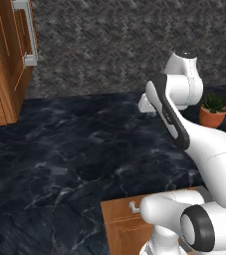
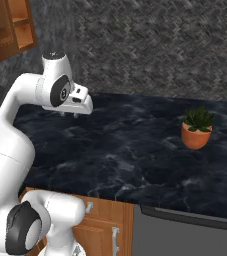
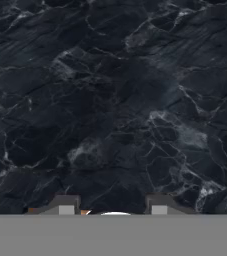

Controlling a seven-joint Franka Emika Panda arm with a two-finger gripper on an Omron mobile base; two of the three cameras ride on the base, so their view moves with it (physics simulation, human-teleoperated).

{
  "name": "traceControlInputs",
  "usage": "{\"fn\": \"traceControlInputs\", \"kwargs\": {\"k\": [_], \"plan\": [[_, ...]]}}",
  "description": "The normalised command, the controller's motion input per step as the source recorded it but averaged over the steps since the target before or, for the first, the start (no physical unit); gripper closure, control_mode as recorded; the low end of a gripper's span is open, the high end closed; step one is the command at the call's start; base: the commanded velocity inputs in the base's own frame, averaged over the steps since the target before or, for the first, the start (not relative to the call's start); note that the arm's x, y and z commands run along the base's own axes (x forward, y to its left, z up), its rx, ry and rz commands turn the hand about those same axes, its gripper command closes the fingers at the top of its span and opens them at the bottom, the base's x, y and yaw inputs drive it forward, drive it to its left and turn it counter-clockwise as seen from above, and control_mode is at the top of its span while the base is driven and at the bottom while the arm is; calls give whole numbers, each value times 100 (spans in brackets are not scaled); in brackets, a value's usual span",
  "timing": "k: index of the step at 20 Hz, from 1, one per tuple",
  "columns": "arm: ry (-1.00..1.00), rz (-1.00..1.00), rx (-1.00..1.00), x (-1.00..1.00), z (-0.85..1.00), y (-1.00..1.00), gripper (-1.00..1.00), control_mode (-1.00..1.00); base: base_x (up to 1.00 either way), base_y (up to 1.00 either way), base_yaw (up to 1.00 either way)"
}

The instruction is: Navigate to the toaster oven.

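Nearest us, the wooden base cabinet fronts the dark veined marble counter. Above that counter we hold the two-finger gripper with its dark tips set apart and nothing between them, pointing down at bare stone. Further along the counter, well to the right of the gripper, stands a small green plant in a terracotta pot. Behind the counter runs a grey woven-pattern wall, with a wooden wall cabinet at its left. We judge the toaster oven lies outside these views, so we should drive the base along the counter, arm tucked, until it appears.
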Motion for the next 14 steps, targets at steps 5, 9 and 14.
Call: {"fn": "traceControlInputs", "kwargs": {"k": [5, 9, 14], "plan": [[0, 0, 0, 0, 0, 0, -100, 100, 0, 0, 0], [0, 0, 0, 0, 0, 0, -100, 100, -7, 0, 0], [0, 0, 0, 0, 0, 0, -100, 100, -43, -30, 0]]}}
